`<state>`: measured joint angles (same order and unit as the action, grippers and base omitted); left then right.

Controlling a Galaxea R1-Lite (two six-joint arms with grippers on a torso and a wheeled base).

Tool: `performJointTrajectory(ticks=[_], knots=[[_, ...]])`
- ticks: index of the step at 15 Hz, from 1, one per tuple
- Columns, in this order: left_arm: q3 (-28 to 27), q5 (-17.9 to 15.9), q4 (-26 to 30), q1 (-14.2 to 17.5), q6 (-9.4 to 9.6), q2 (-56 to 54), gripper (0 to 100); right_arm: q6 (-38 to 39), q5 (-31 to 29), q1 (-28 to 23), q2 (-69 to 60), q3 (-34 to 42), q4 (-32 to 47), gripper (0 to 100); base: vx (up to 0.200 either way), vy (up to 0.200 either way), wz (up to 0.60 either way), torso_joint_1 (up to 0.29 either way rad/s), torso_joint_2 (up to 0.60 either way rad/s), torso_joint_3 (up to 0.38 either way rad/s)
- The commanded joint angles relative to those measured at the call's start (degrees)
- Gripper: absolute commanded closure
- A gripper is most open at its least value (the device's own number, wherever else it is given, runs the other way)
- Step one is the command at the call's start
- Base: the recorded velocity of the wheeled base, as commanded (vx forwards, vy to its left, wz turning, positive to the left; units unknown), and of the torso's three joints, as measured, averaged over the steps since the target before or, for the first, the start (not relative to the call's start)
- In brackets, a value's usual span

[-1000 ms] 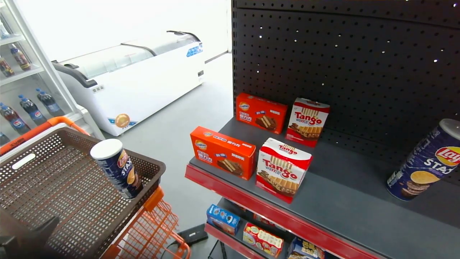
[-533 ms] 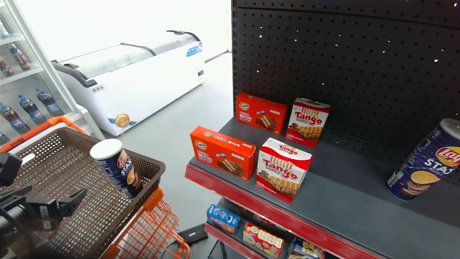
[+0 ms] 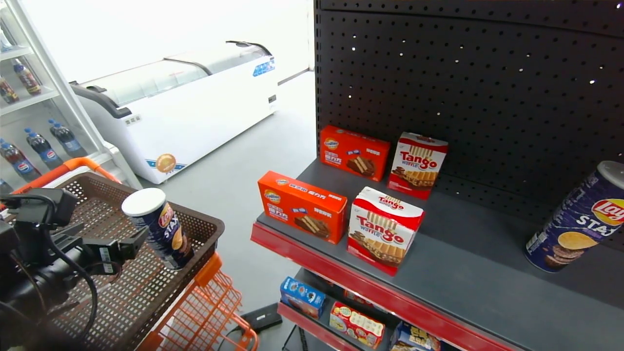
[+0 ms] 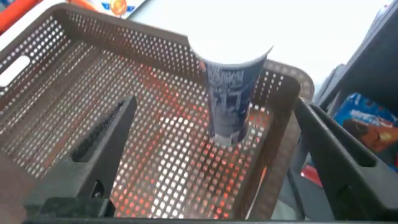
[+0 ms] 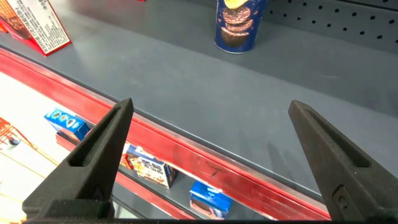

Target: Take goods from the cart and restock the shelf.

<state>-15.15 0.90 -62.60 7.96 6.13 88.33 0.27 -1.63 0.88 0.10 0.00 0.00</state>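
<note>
A dark blue chips can [image 3: 158, 228] with a white lid stands upright in the cart's brown basket [image 3: 73, 214], near its corner closest to the shelf. My left gripper [image 3: 112, 246] hovers over the basket just short of the can, open. In the left wrist view the can [image 4: 231, 93] stands ahead between the spread fingers of the left gripper [image 4: 214, 106], not touched. My right gripper [image 5: 211, 109] is open and holds nothing, above the red front edge of the grey shelf [image 5: 186, 74]. A second chips can [image 3: 577, 219] [image 5: 239, 25] stands at the shelf's right, also ahead of the right gripper.
Two orange boxes [image 3: 302, 205] [image 3: 354, 152] and two red-and-white wafer boxes [image 3: 383, 229] [image 3: 418, 165] stand at the shelf's left. A black pegboard [image 3: 463, 73] backs it. Lower shelves hold snack packs [image 3: 302, 296]. A white chest freezer [image 3: 185, 107] and drinks fridge [image 3: 29, 122] stand behind the cart.
My left arm has risen into the head view from the lower left and moved over the basket toward the chips can. The can, shelf goods and camera are unmoved.
</note>
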Motion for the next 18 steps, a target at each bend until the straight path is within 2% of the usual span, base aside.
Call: performJointTrajectory(ticks=[1, 2, 4, 5, 6, 7, 8, 10, 14, 16, 18], knots=[[0.21, -0.11, -7.45, -1.10, 0.11, 9.31, 0, 0.00, -0.04, 0.00, 0.08, 0.00, 0.00, 0, 0.000, 0.000, 0.00, 0.000, 0.00, 0.000], [0.39, -0.02, -13.51, -1.28, 0.11, 14.24, 0, 0.00, 0.05, 0.00, 0.08, 0.00, 0.00, 0, 0.000, 0.000, 0.00, 0.000, 0.00, 0.000], [0.83, -0.11, -20.90, -1.98, -0.16, 18.89, 0, 0.00, -0.04, 0.00, 0.08, 0.00, 0.00, 0, 0.000, 0.000, 0.00, 0.000, 0.00, 0.000], [1.00, -0.11, -22.92, -1.90, 0.20, 20.65, 0, 0.00, 0.05, 0.00, 0.08, 0.00, 0.00, 0, 0.000, 0.000, 0.00, 0.000, 0.00, 0.000], [0.65, -0.11, -26.26, -1.54, 1.69, 24.17, 0, 0.00, -0.04, 0.00, 0.08, 0.00, 0.00, 0, 0.000, 0.000, 0.00, 0.000, 0.00, 0.000], [-0.14, -0.20, -27.40, -0.93, 3.98, 26.28, 0, 0.00, 0.05, 0.00, 0.08, 0.00, 0.00, 0, 0.000, 0.000, 0.00, 0.000, 0.00, 0.000], [-0.93, -0.64, -27.40, -0.67, 4.77, 27.24, 0, 0.00, 0.05, 0.00, 0.08, 0.00, 0.00, 0, 0.000, 0.000, 0.00, 0.000, 0.00, 0.000], [-1.46, -3.01, -27.40, -0.75, 3.80, 27.33, 0, 0.00, -0.04, 0.00, 0.08, 0.00, 0.00, 0, 0.000, 0.000, 0.00, 0.000, 0.00, 0.000], [-4.97, -3.19, -27.40, 0.30, 3.71, 29.53, 0, 0.00, 0.05, 0.00, 0.08, 0.00, 0.00, 0, 0.000, 0.000, 0.00, 0.000, 0.00, 0.000], [-7.26, -3.19, -27.40, 0.21, 2.31, 30.85, 0, 0.00, -0.04, 0.00, 0.08, 0.00, 0.00, 0, 0.000, 0.000, 0.00, 0.000, 0.00, 0.000], [-8.67, -3.19, -27.40, 0.30, 1.69, 31.81, 0, 0.00, -0.04, 0.00, 0.08, 0.00, 0.00, 0, 0.000, 0.000, 0.00, 0.000, 0.00, 0.000]])
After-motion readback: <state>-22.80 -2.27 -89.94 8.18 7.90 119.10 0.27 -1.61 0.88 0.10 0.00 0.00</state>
